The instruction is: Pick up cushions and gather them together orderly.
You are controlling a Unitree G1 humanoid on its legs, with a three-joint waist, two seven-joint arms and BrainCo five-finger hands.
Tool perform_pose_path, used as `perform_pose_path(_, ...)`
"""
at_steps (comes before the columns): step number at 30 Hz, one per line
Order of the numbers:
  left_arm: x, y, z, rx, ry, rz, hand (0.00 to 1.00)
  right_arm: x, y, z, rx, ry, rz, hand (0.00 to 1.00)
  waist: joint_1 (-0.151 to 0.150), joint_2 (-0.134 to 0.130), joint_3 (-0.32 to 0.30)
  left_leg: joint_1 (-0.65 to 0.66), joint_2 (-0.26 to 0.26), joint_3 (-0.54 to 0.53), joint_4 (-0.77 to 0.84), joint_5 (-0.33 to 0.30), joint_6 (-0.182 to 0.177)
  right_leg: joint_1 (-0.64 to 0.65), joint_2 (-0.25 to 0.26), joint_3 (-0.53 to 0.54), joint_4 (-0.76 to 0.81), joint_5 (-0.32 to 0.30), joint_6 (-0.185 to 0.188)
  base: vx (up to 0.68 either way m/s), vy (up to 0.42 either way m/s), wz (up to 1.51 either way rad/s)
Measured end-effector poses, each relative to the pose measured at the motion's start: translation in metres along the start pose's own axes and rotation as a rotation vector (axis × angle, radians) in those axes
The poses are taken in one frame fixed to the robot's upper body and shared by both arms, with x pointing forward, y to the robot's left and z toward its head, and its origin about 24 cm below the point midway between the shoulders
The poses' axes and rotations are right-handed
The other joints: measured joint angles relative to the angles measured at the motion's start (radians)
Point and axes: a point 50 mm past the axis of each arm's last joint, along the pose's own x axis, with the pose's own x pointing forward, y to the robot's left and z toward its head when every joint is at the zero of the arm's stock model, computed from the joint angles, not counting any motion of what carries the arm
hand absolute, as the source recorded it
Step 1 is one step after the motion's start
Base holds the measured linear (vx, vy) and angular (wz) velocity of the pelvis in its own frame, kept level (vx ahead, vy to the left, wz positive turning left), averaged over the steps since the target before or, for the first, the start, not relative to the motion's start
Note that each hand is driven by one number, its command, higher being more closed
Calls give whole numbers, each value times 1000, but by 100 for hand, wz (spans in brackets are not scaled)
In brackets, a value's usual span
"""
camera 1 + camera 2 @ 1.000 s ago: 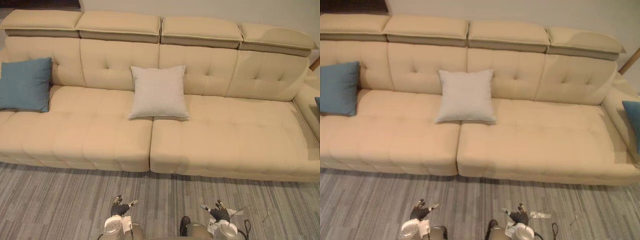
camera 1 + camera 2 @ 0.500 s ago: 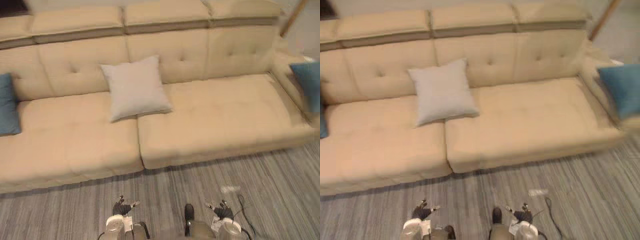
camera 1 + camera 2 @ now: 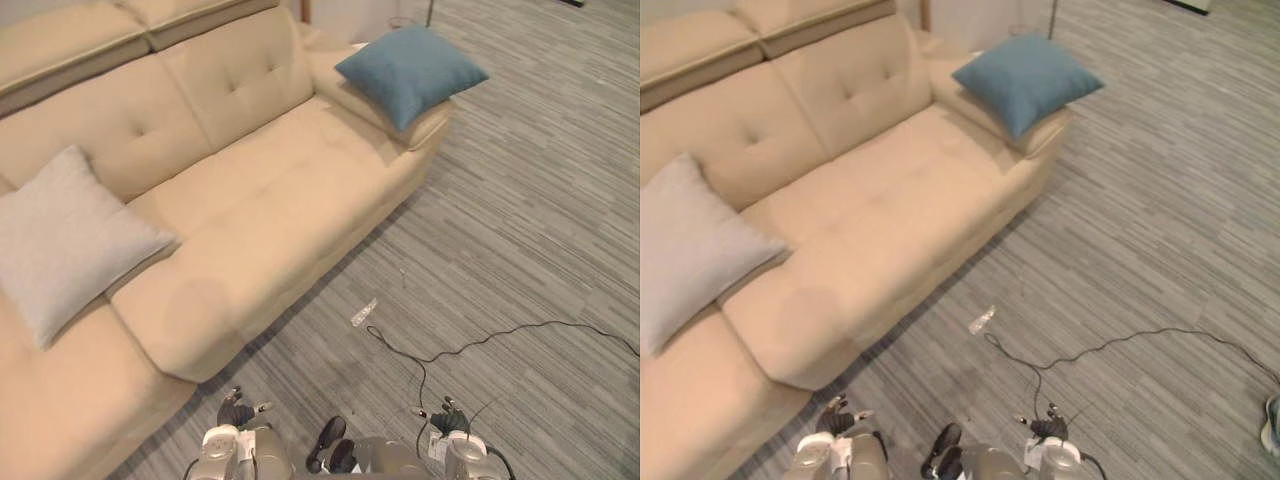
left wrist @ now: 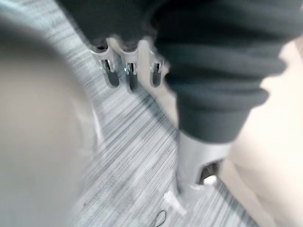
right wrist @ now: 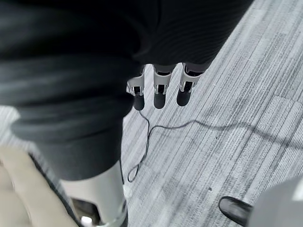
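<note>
Cream sofa (image 3: 260, 200) on grey carpet (image 3: 520, 200); grey cushion (image 3: 60, 235) leans on its backrest, blue cushion (image 3: 410, 70) lies on its end armrest, well apart; nothing gathered yet. Left hand (image 3: 237, 412) and right hand (image 3: 447, 420) hang low before the sofa, fingers relaxed, slightly spread, holding nothing; all pickups left to do.

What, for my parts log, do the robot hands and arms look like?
The left robot hand and right robot hand match: silver fingers, dark-tipped on the right, below a dark ribbed cover over hand back and wrist. The arms are silver-grey.
</note>
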Motion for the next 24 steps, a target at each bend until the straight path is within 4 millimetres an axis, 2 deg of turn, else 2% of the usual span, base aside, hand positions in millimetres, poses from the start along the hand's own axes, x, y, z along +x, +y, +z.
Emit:
perform_pose_path(1,0,-1,3,0,-13,-5,0,0,1,0,3,-1,3,0,6,5,12,-22,-42,-35,-115,2,-3,21,6,29,-21,5,4,129,8,-81)
perform_pose_path(2,0,-3,4,0,-18,-8,0,0,2,0,4,-1,3,0,7,6,13,-33,-62,-52,-181,10,-15,27,8,44,-31,6,7,176,9,-64)
perform_pose_path(3,0,-5,7,-5,-29,-12,0,0,2,0,6,-3,2,0,11,7,14,-44,-98,-84,-304,37,-36,40,11,72,-49,8,10,218,16,-63)
perform_pose_path(4,0,-8,7,-12,-31,-15,0,0,1,2,9,-10,0,0,18,5,14,-48,-135,-122,-451,93,-50,52,15,108,-66,9,12,238,24,-70)
perform_pose_path(5,0,-8,7,-17,-34,-15,0,0,1,2,10,-11,-2,0,26,4,15,-46,-150,-142,-517,139,-62,60,18,129,-79,10,13,281,36,-91)
perform_pose_path(6,0,-8,9,-29,-45,-16,0,0,1,3,10,-12,-6,0,39,-1,17,-22,-162,-161,-575,222,-62,83,22,166,-103,14,20,344,58,-99)
perform_pose_path(7,0,-7,8,-30,-41,-16,0,0,1,3,12,-14,-6,0,44,-3,11,-14,-173,-176,-569,264,-43,92,28,216,-108,13,22,387,71,-94)
perform_pose_path(8,0,-7,8,-31,-40,-17,0,0,1,4,15,-18,-6,0,43,-2,11,-17,-176,-180,-549,269,-35,97,27,227,-106,14,20,439,107,-82)
perform_pose_path(9,0,-7,9,-31,-44,-18,0,-1,3,4,28,-25,-6,0,44,-5,12,-26,-175,-172,-492,245,-24,100,22,261,-83,-1,33,559,162,-85)
perform_pose_path(10,0,-7,8,-27,-38,-19,0,-2,2,1,37,-19,-9,0,44,-14,17,6,-164,-139,-452,195,-10,79,-5,294,44,-50,108,559,160,-83)
perform_pose_path(12,0,-8,5,-22,-24,-23,0,-3,3,-1,52,-15,-12,0,38,-15,17,64,-160,-121,-464,171,-15,26,-38,279,224,-87,168,422,109,-42)
perform_pose_path(13,0,-8,3,3,-10,-31,0,-4,4,-4,54,-8,-7,0,27,-22,17,114,-163,-114,-478,147,-4,-66,-93,251,479,-75,220,459,101,-19)
perform_pose_path(14,0,-10,2,34,-2,-47,0,-5,4,-8,55,3,-4,0,17,-23,17,175,-163,-112,-498,120,3,-151,-161,197,695,-87,204,461,90,-10)
perform_pose_path(16,0,-11,3,41,-7,-50,0,-6,4,-10,57,7,-4,0,10,-23,17,225,-158,-113,-516,108,7,-196,-221,144,761,-104,172,384,34,8)
perform_pose_path(17,1,-9,4,40,-11,-41,0,-6,5,-10,62,6,0,0,7,-23,20,272,-150,-113,-549,106,6,-215,-251,119,725,-119,149,477,-60,14)
perform_pose_path(19,1,-6,5,42,-14,-28,0,-5,9,-4,63,-7,9,0,-11,-9,27,341,-117,-100,-598,105,4,-245,-266,97,565,-117,141,442,-122,3)
perform_pose_path(20,2,-5,8,45,-21,-18,0,-3,11,2,65,-22,15,0,-22,-6,29,372,-93,-87,-623,104,2,-278,-268,96,460,-90,141,410,-177,-13)
perform_pose_path(21,2,-2,5,50,-15,-11,0,-2,13,8,66,-35,19,0,-23,-6,30,400,-73,-71,-640,98,-10,-311,-265,108,330,-17,150,419,-191,-16)
perform_pose_path(22,1,-1,5,54,-13,-8,0,-2,13,8,65,-36,20,0,-23,-18,23,412,-73,-61,-640,89,-26,-314,-262,121,245,43,148,462,-223,-17)
perform_pose_path(23,0,5,0,65,0,2,0,-2,11,4,60,-26,13,0,-24,-41,14,447,-84,-63,-635,59,-75,-321,-268,164,157,191,129,495,-266,-24)
perform_pose_path(24,0,-3,-2,54,16,-12,0,0,3,7,47,-30,-3,0,-23,-2,23,467,-44,-73,-615,48,-91,-328,-243,173,228,167,111,562,-322,-15)
